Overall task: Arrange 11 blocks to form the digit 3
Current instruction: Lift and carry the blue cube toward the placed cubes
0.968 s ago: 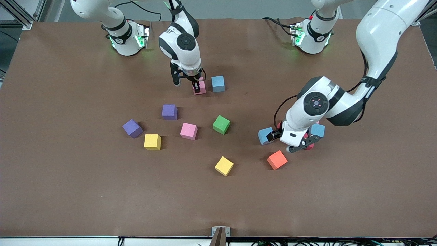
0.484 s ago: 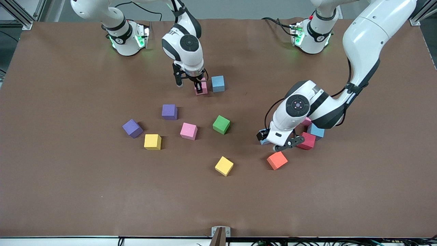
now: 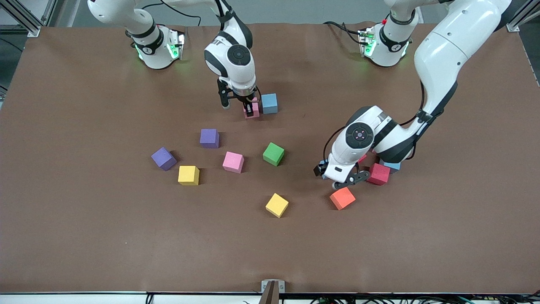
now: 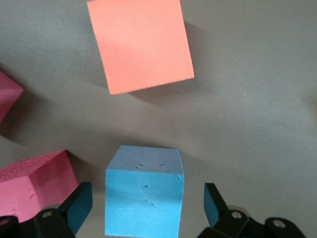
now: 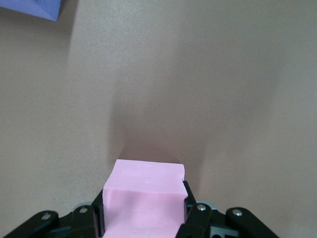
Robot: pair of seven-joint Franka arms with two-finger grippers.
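Note:
My right gripper (image 3: 249, 110) is shut on a pink block (image 5: 146, 198), low over the table right beside a light blue block (image 3: 269, 103). My left gripper (image 4: 146, 210) is open, its fingers (image 4: 79, 206) standing apart on either side of another light blue block (image 4: 143, 198); in the front view the hand (image 3: 335, 176) covers most of that block. An orange block (image 3: 342, 198) lies just nearer the camera. A red block (image 3: 378, 173) and a third light blue block (image 3: 392, 166) sit beside the left hand. Two purple blocks (image 3: 209, 138) (image 3: 163, 158), a pink one (image 3: 233, 162) and a green one (image 3: 273, 153) lie loose mid-table.
Two yellow cubes (image 3: 188, 175) (image 3: 276, 205) lie among the loose blocks, nearer the camera. A second red block (image 4: 7, 96) shows at the edge of the left wrist view. The left arm's elbow (image 3: 438, 55) hangs high over its end of the table.
The left hand has moved from over the red and blue blocks toward the right arm's end, coming down around the light blue block. The right gripper has carried the pink block slightly toward its blue neighbour.

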